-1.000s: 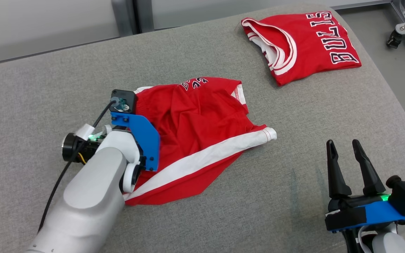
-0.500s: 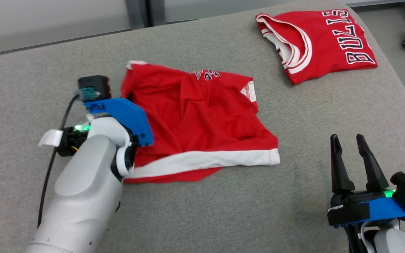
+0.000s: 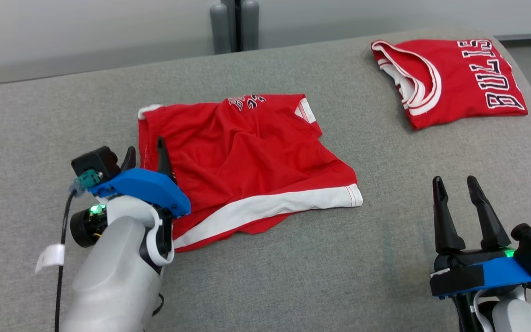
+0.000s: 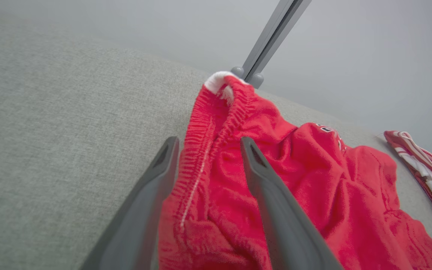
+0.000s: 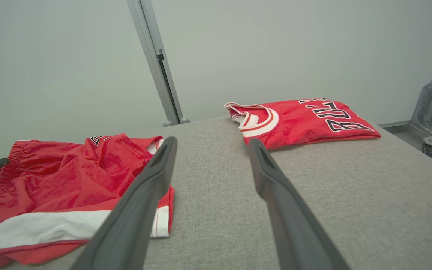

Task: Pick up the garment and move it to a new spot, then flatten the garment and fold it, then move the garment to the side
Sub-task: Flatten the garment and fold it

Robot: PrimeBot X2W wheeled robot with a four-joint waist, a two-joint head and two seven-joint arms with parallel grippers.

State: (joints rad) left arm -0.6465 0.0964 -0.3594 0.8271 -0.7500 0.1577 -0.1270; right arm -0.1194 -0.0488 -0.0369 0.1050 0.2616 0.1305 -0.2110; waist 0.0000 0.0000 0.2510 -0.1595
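The garment, red shorts (image 3: 247, 152) with a white side stripe, lies crumpled on the grey padded surface (image 3: 339, 276) left of centre. My left gripper (image 3: 145, 146) is at the shorts' left edge, open. In the left wrist view the elastic waistband of the shorts (image 4: 313, 168) lies loose between the spread fingers of the left gripper (image 4: 208, 141). My right gripper (image 3: 454, 180) hovers open and empty at the lower right, apart from the cloth. The right wrist view looks past the right gripper (image 5: 212, 142) to the shorts (image 5: 62, 176) on its left.
A folded red jersey (image 3: 459, 78) with black and white lettering lies at the far right corner, also visible as the jersey (image 5: 302, 120) in the right wrist view. The surface's right edge drops to the floor. A grey post (image 3: 233, 25) stands behind.
The head camera has shifted. My left gripper had shut on the waistband edge and drawn it out to the left; it now stands open and higher. The right gripper moved a little.
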